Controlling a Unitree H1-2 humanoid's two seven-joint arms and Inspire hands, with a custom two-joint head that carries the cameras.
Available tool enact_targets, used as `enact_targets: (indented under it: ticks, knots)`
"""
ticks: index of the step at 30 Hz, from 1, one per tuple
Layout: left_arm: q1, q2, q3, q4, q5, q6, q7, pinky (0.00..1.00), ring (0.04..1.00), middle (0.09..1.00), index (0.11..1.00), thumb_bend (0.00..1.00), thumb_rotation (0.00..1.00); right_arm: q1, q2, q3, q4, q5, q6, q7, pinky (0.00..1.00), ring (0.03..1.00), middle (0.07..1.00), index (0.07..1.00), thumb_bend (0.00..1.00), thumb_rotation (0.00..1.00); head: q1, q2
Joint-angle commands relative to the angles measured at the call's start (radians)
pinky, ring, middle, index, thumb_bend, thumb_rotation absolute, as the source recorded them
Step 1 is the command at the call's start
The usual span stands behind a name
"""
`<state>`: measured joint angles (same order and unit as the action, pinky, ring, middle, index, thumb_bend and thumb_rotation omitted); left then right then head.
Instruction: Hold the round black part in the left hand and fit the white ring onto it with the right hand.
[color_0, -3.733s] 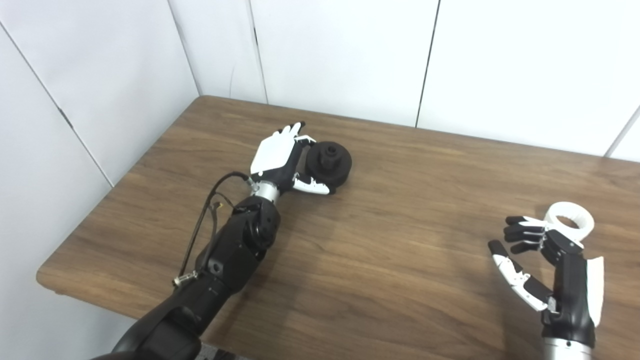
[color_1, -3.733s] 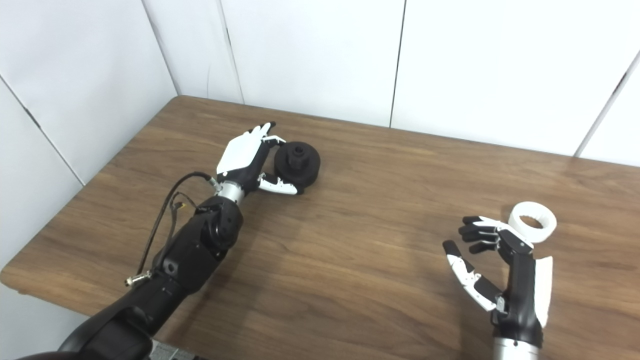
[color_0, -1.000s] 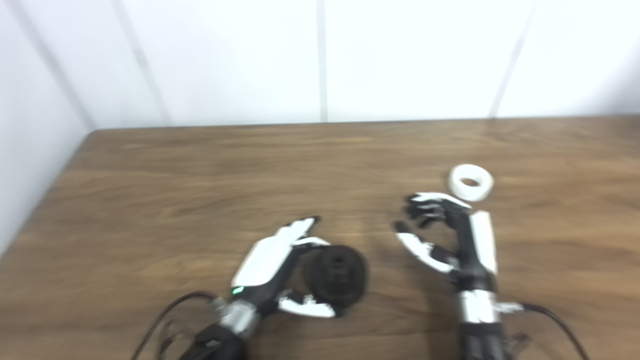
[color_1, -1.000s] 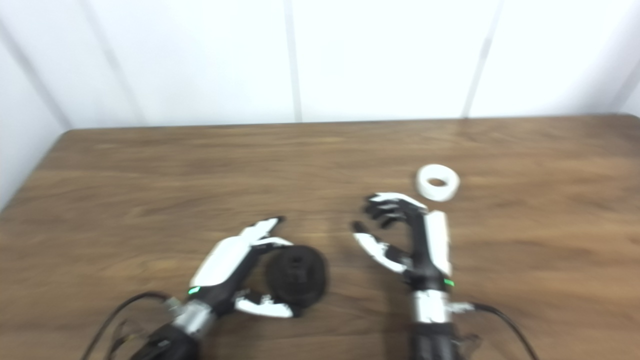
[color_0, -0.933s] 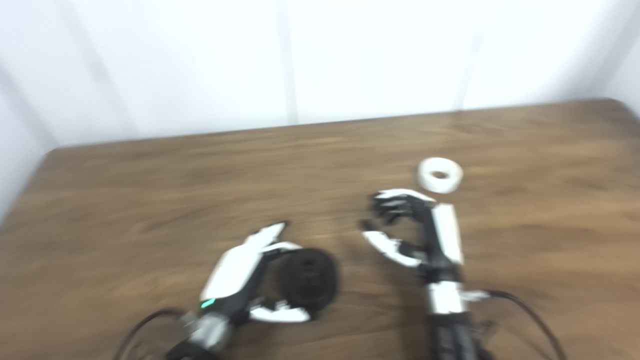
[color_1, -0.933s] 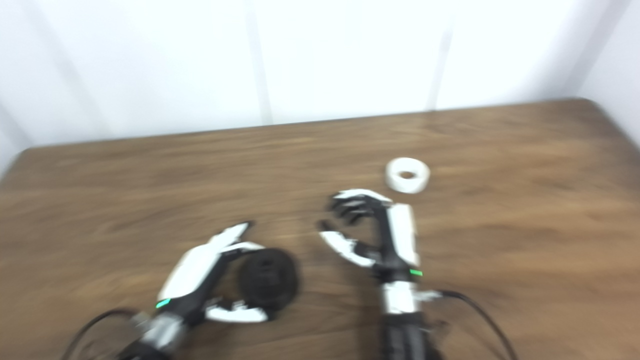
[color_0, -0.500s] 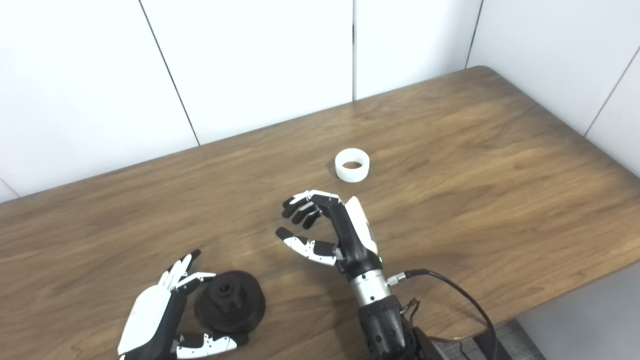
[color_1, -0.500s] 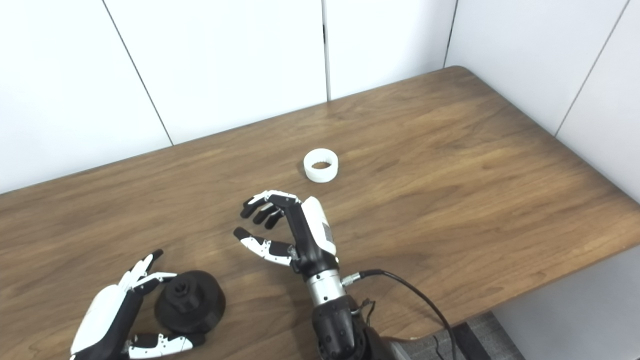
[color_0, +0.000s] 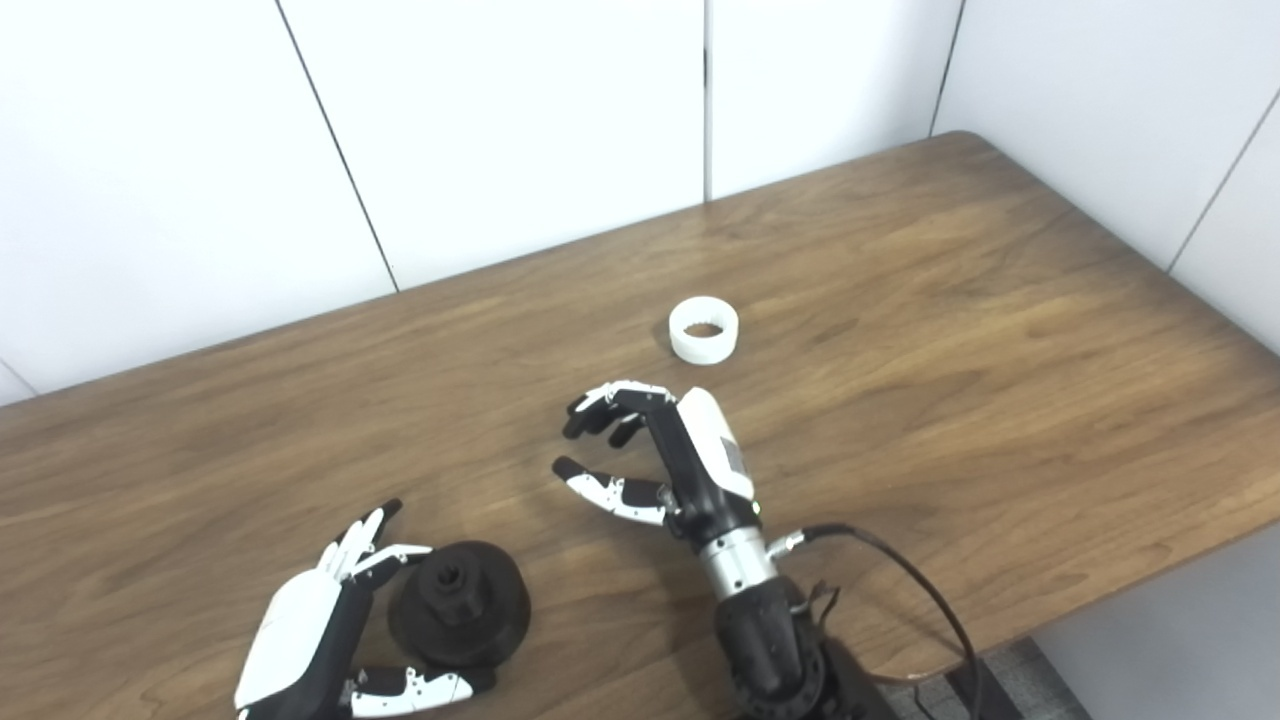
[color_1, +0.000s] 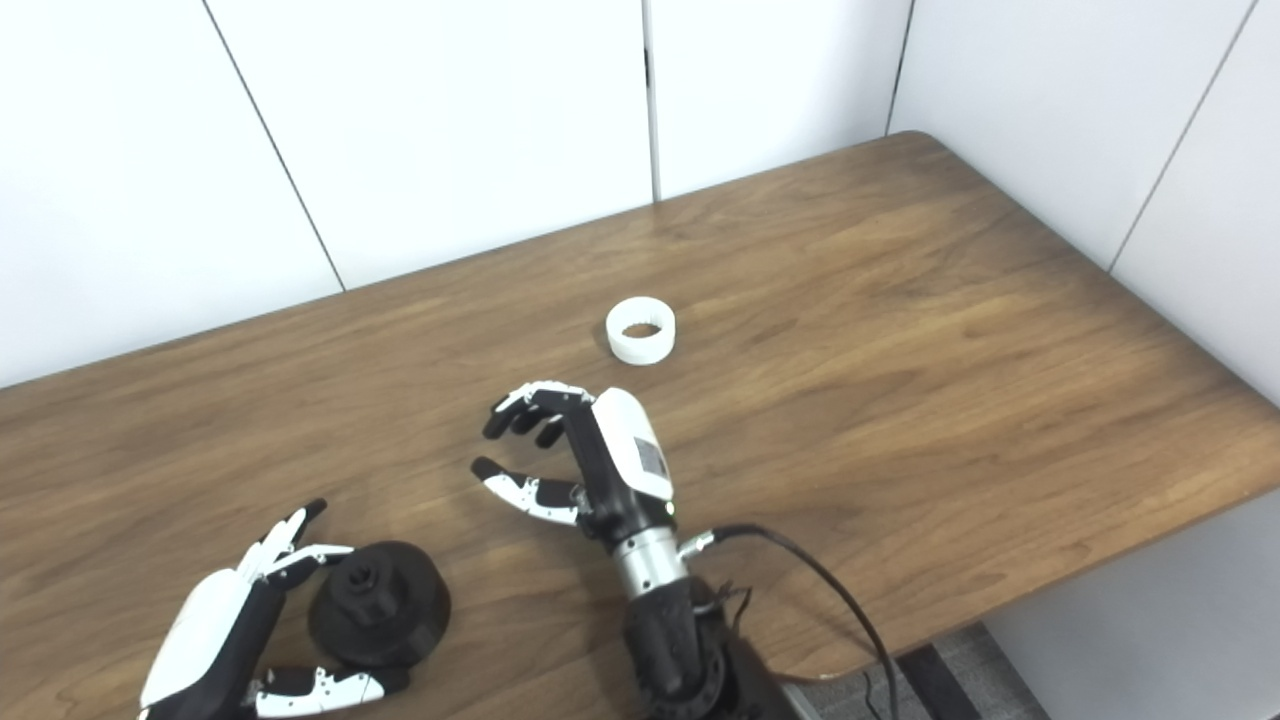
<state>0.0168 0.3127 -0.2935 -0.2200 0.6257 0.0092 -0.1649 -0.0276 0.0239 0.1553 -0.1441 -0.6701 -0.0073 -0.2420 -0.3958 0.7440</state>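
Observation:
The round black part (color_0: 459, 615) rests flat on the wooden table (color_0: 950, 330) at the lower left, its hub pointing up. My left hand (color_0: 325, 640) cups it from the left, fingers spread behind it and thumb under its near edge, not closed on it. The white ring (color_0: 704, 329) lies flat on the table, farther back and to the right. My right hand (color_0: 655, 465) hovers open in front of the ring, fingers curled and thumb out, a hand's width short of it and holding nothing.
White wall panels (color_0: 500, 130) close off the table's far side and right side. The table's rounded right corner (color_0: 965, 140) and its near right edge (color_0: 1180, 545) are in view. A black cable (color_0: 920, 600) trails from my right wrist.
Over the earlier frames the camera swung right, shifting the whole scene. In the last half second my right hand turned slightly, its back facing more upward; the ring, the black part and my left hand kept still.

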Motion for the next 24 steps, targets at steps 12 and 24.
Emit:
enact_targets:
  ticks: [12, 24]
  knots:
    - [-0.023, 0.001, 0.014, -0.005, 0.002, -0.02, -0.001, 1.0, 1.0, 1.0, 0.633, 0.86, 0.35, -0.176, -0.157, -0.094, -0.106, -0.015, 0.096, 0.089, 0.54, 0.658, 0.694, 0.497, 0.5, 0.15, -0.001, 0.004]
    - [-0.032, -0.013, 0.013, -0.002, 0.011, -0.014, -0.001, 1.0, 1.0, 1.0, 0.628, 0.87, 0.32, -0.257, -0.257, -0.116, -0.077, -0.093, 0.282, 0.206, 0.69, 0.833, 0.844, 0.636, 0.59, 0.29, 0.012, -0.003]
